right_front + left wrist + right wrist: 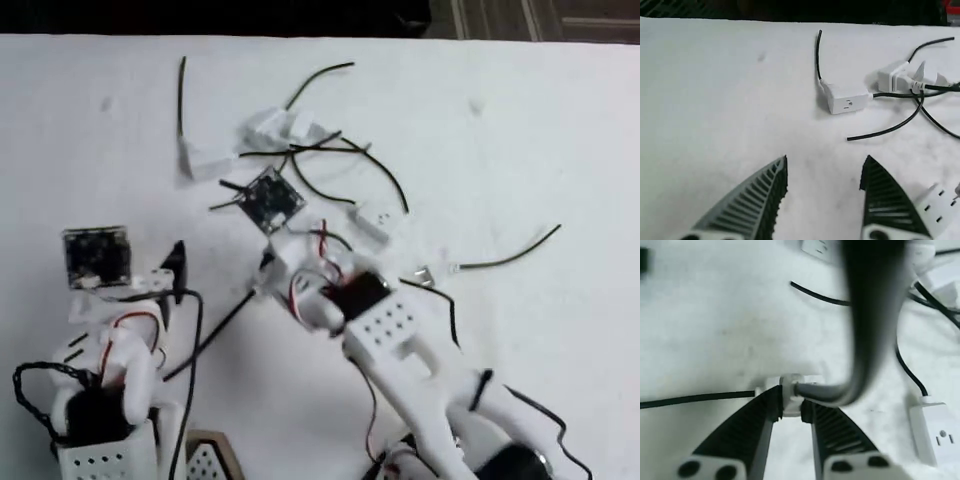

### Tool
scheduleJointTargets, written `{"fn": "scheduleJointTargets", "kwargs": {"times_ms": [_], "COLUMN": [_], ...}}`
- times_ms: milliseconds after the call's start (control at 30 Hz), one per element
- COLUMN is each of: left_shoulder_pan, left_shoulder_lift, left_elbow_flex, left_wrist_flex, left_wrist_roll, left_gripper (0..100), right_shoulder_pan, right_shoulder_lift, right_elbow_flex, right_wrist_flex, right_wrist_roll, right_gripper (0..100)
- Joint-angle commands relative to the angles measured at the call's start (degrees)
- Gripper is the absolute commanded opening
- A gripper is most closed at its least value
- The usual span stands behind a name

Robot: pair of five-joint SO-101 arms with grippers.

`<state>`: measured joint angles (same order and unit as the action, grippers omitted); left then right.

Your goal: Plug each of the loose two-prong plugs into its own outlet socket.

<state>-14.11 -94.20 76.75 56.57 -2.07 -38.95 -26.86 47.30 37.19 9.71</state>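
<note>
White table point(520, 130): right hand point(791, 406) pinching a plug point(790, 386) near mid-table. Left hand point(822, 172) spread over bare surface, an outlet socket point(846, 98) lying well apart from it.

White tbl point(560, 120) w/ outlets point(845, 97), plugs point(440, 271), cords point(515, 255)

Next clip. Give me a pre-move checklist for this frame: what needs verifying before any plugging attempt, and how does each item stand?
1. Right jaws shut on the white plug: ok.
2. Plug's prongs aimed at a socket: cannot tell, prongs hidden.
3. Empty outlet socket close to that plug: ok.
4. Left jaws open over bare table: ok.
5. Black cords clear of the path: not ok, tangled mid-table.
</note>
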Motion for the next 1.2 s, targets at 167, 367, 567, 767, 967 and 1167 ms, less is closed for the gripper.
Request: {"fn": "scheduleJointTargets", "kwargs": {"times_ms": [167, 367, 567, 767, 967, 1167], "left_shoulder_pan": [-1.2, -1.2, -1.2, -1.2, -1.2, -1.2], "left_shoulder_lift": [-0.7, -0.7, -0.7, -0.7, -0.7, -0.7], "left_elbow_flex": [0.1, 0.1, 0.2, 0.2, 0.2, 0.3], "left_wrist_flex": [-2.0, -1.9, -1.8, -1.8, -1.8, -1.8], "left_wrist_roll": [1.5, 1.5, 1.4, 1.3, 1.2, 1.2], "left_gripper": [24, 24, 24, 24, 24, 24], "right_shoulder_pan": [3.3, 4.0, 4.2, 4.3, 4.2, 4.1], "right_shoulder_lift": [9.1, 9.7, 9.7, 9.7, 9.7, 9.8], "right_elbow_flex": [-2.7, -0.7, 3.0, 3.9, 4.1, 4.4], "right_wrist_flex": [-6.8, -11.6, -16.5, -16.0, -13.6, -13.7], "right_wrist_roll": [-0.4, -0.4, 0.0, 0.0, 0.0, 0.0], "right_gripper": [1.7, 1.7, 1.7, 1.7, 1.7, 1.7]}}
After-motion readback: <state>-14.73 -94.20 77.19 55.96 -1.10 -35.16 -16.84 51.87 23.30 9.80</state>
